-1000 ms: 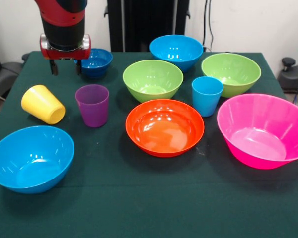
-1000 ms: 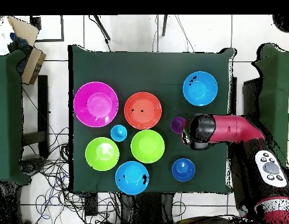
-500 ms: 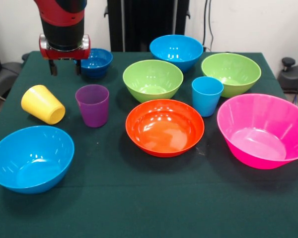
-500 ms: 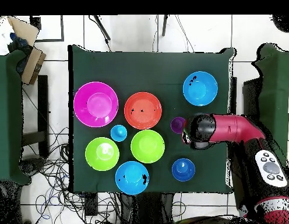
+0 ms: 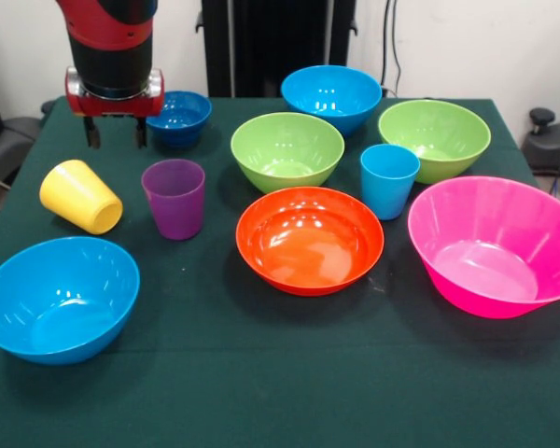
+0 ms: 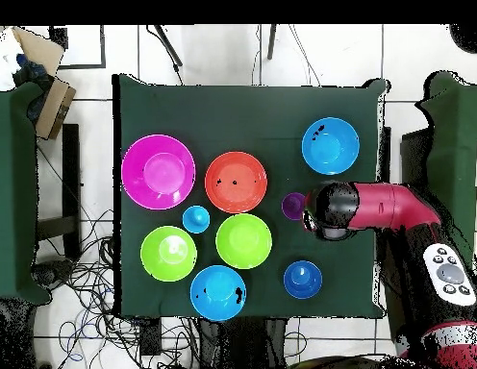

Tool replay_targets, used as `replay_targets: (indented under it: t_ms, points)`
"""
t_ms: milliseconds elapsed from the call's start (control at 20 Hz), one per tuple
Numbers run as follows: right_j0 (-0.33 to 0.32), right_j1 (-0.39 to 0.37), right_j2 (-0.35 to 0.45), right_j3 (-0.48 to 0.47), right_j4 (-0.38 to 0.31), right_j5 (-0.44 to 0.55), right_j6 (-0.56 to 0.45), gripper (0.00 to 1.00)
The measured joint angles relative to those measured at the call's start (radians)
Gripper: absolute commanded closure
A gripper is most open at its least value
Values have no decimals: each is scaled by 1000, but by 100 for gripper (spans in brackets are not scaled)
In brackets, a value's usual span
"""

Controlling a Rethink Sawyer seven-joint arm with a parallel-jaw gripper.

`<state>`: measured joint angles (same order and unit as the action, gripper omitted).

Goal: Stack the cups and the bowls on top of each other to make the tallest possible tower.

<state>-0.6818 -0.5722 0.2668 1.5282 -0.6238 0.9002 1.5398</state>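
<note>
My gripper (image 5: 115, 136) hangs open and empty over the table's left back part, just behind the yellow cup (image 5: 79, 196), which lies on its side. The purple cup (image 5: 174, 198) (image 6: 293, 205) stands upright to the right of it. The light blue cup (image 5: 389, 180) (image 6: 195, 219) stands among the bowls: small dark blue (image 5: 179, 117), lime green (image 5: 287, 149), lime green (image 5: 434, 138), light blue (image 5: 331, 96), orange (image 5: 310, 239), pink (image 5: 493, 245) and a near light blue one (image 5: 58, 297). Nothing is stacked. In the overhead view the arm (image 6: 334, 209) hides the yellow cup.
The dark green tablecloth (image 5: 261, 392) has bare room along its front edge. A cardboard box (image 6: 45, 91) sits by a side table beyond the table's left edge in the overhead view, and cables lie on the floor there.
The gripper has shifted a little to the left in the front view, toward the yellow cup. No cup or bowl has moved.
</note>
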Motion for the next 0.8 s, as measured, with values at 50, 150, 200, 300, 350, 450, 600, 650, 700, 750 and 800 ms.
replay_targets:
  t_ms: [50,150,200,300,350,450,600,650,700,750,800]
  points:
    - [0,0,1,-1,0,0,0,0]
    - [0,0,5,-5,0,0,0,0]
    - [0,0,6,-7,0,0,0,0]
    - [0,0,9,-12,0,0,0,0]
    - [0,0,9,-13,0,0,0,0]
    - [0,0,9,-14,0,0,0,0]
    - [0,0,9,-14,0,0,0,0]
    - [1,0,9,-14,0,0,0,0]
    - [1,0,9,-14,0,0,0,0]
    - [2,0,9,-14,0,0,0,0]
    - [2,0,9,-14,0,0,0,0]
